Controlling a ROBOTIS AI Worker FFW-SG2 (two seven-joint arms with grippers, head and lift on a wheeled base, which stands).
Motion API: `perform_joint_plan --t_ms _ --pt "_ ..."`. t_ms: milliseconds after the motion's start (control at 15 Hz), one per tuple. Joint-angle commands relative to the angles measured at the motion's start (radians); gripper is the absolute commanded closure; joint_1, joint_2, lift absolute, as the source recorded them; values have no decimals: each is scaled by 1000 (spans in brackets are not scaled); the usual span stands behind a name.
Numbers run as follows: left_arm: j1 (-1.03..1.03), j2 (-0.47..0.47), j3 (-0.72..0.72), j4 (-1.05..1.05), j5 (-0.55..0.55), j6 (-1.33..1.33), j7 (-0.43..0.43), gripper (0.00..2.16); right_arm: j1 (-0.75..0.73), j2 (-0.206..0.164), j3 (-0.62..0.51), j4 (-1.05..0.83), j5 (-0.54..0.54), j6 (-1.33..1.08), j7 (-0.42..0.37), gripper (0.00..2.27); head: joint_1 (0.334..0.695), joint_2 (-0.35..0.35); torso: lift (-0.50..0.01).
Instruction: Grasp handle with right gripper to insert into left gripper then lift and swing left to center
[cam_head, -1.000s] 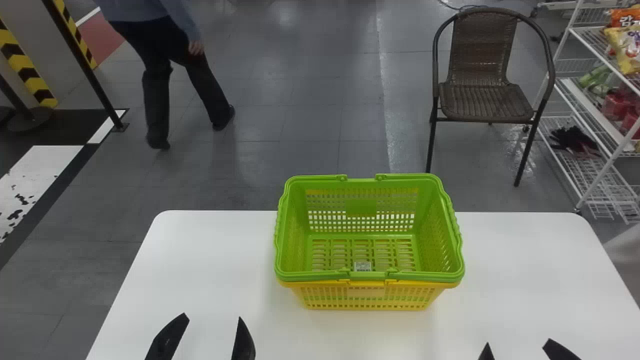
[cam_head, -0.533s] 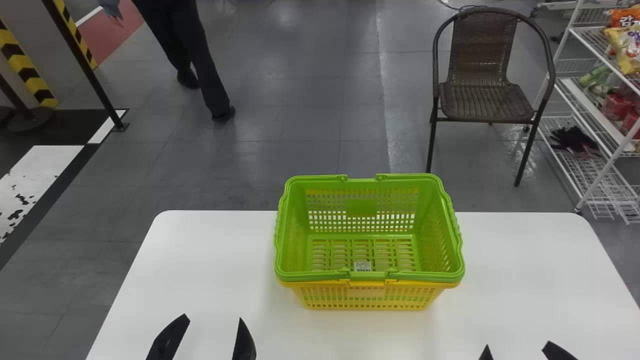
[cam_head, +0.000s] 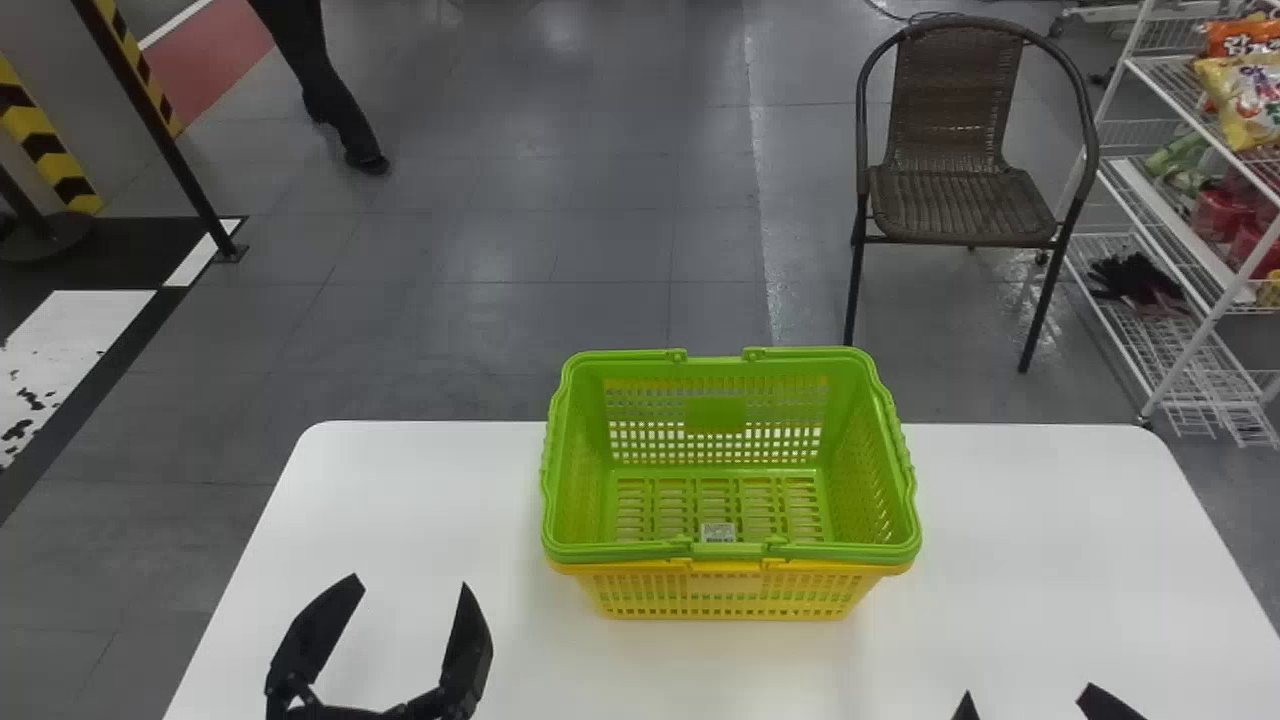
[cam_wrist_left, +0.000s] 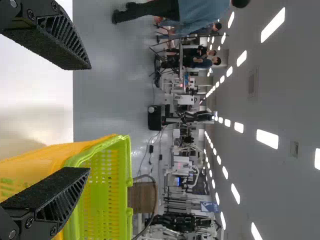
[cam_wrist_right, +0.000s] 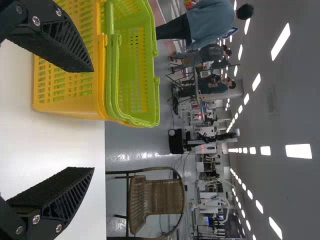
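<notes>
The jaws of the left gripper (cam_head: 411, 582) are standing wide apart, and the jaws of the right gripper (cam_head: 1028, 690) are also standing apart. The left gripper is hanging over the near left part of the white table (cam_head: 400, 500), while the right gripper is waiting at the near right, by the bottom edge of the head view. The green basket (cam_head: 715, 415) is sitting nested inside the yellow basket (cam_head: 725, 583), and both are resting upright on the table, between the two grippers from side to side and farther forward. The green handle (cam_head: 620, 551) is lying folded down along the near rim. In the right wrist view, the tabletop is showing between the spread fingers (cam_wrist_right: 70, 192). Beyond the table, toward the right, a brown woven chair (cam_head: 960, 205) is standing on the floor, and a white wire rack (cam_head: 1185, 365) is standing beside it, holding snack bags (cam_head: 1240, 90).
</notes>
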Motion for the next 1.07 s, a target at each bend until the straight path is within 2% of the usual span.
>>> perform_joint_plan --t_ms 0,400,467,600,800,1000 --pt "-29 2 53 -64 3 138 -55 80 3 0 -2 0 0 -6 0 117 695 122 0" --pt "-163 17 125 -112 92 393 -110 76 4 2 -2 5 0 -3 -1 117 695 156 0" --pt "-209 17 163 -121 116 577 -202 83 4 2 -2 3 0 -3 -3 117 695 160 0" --pt "-285 15 216 -109 211 721 -307 76 7 3 -2 2 0 -6 -3 117 695 150 0" --pt "-397 17 228 -58 213 801 -331 80 9 5 -2 2 0 -6 -6 117 695 150 0" --pt "-523 15 228 48 248 911 -403 83 12 8 -2 -1 0 -3 -6 117 695 148 0"
